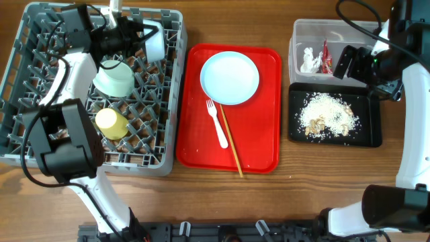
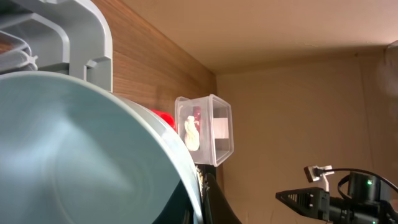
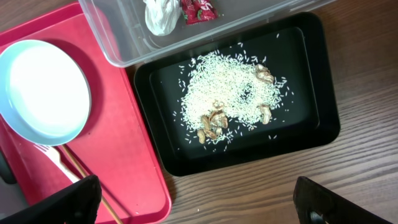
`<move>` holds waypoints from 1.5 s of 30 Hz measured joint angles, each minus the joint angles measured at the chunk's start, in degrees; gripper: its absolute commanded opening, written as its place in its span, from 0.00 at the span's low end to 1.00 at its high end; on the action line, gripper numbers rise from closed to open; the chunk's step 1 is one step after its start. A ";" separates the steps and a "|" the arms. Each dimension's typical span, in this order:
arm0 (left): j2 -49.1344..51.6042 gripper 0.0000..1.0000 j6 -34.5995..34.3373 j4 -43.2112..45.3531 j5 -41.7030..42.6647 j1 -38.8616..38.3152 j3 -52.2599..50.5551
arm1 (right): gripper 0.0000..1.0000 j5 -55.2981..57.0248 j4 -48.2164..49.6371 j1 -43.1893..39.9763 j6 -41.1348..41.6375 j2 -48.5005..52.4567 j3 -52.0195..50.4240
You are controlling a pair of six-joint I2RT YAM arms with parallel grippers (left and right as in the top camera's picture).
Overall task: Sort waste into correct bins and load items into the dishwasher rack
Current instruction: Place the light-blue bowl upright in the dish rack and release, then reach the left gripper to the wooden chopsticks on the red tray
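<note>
The grey dishwasher rack (image 1: 33,144) at the left holds a light-green bowl (image 1: 114,77) and a yellow cup (image 1: 111,122). My left gripper (image 1: 140,32) is shut on the rim of a pale-blue bowl (image 1: 154,43) over the rack's far right corner. That bowl (image 2: 74,155) fills the left wrist view, pinched at my left gripper (image 2: 202,199). On the red tray lie the plate (image 1: 230,78), white fork (image 1: 217,124) and chopsticks (image 1: 232,141). My right gripper (image 1: 349,60) hangs open and empty; in its wrist view the black tray is in sight.
The red tray (image 1: 262,151) sits mid-table. The clear tub (image 1: 299,33) holds the tissue (image 1: 309,60) and wrapper (image 1: 326,57). The black tray (image 1: 366,138) in front of it holds rice crumbs (image 1: 328,115) and brown bits (image 3: 211,124). The rack's left half shows bare pegs.
</note>
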 measured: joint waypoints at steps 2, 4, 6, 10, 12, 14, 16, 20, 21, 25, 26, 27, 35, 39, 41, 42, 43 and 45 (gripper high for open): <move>0.31 0.21 0.00 -0.07 -0.04 0.35 0.00 | 1.00 0.00 -0.02 0.00 0.00 0.00 0.00; 0.87 0.25 -0.17 0.00 0.20 1.07 0.00 | 1.00 0.00 0.00 0.00 0.00 0.00 0.00; 1.07 0.32 -0.39 -0.20 -0.28 2.14 0.00 | 1.00 0.00 -0.02 0.00 0.00 0.00 0.00; 1.60 0.50 -0.42 -1.09 -1.07 4.85 0.00 | 1.00 0.00 -0.02 0.00 0.00 0.00 0.00; 1.68 0.59 -0.26 -2.14 -1.31 6.40 0.00 | 1.00 0.00 -0.04 0.00 0.00 0.00 0.00; 1.68 0.72 -0.28 -3.54 -1.51 8.00 0.00 | 1.00 0.00 -0.02 0.00 0.00 0.00 0.00; 1.70 0.84 -0.22 -4.70 -1.77 9.84 0.00 | 1.00 0.00 -0.04 0.00 0.00 0.00 0.00; 1.70 1.00 -0.35 -4.81 -1.90 11.89 0.00 | 1.00 0.00 -0.07 0.00 0.00 0.00 0.00; 1.68 1.00 -0.59 -4.70 -1.95 12.35 0.00 | 1.00 0.00 -0.09 0.00 0.00 0.00 0.00; 1.51 1.00 -0.11 -4.79 -2.05 13.75 0.02 | 1.00 0.00 -0.20 0.00 0.00 0.00 0.00; 1.33 1.00 0.00 -4.79 -2.16 14.05 0.02 | 1.00 0.00 -0.20 0.00 0.00 0.00 0.00; 0.92 1.00 0.07 -4.85 -2.32 14.40 0.00 | 1.00 0.00 -0.20 0.00 0.00 0.00 0.00; -8.98 1.00 3.82 -12.31 -8.46 14.27 0.00 | 1.00 0.00 -0.22 -0.02 0.00 0.00 0.00; -14.93 1.00 8.50 -19.63 -15.67 9.84 0.02 | 1.00 0.00 -0.22 -0.02 0.00 0.00 0.00; -17.38 1.00 10.73 -22.56 -20.63 5.29 0.02 | 1.00 0.00 -0.22 -0.02 0.00 0.00 0.00; -18.14 1.00 11.32 -23.58 -22.56 3.15 0.02 | 1.00 0.00 -0.24 -0.02 0.00 0.00 0.00; -18.91 1.00 11.96 -24.52 -25.09 0.28 0.02 | 1.00 0.00 -0.22 -0.02 0.00 0.00 0.00; -19.58 1.00 12.76 -26.34 -29.35 -4.70 0.02 | 1.00 0.00 -0.22 -0.02 0.00 0.00 0.00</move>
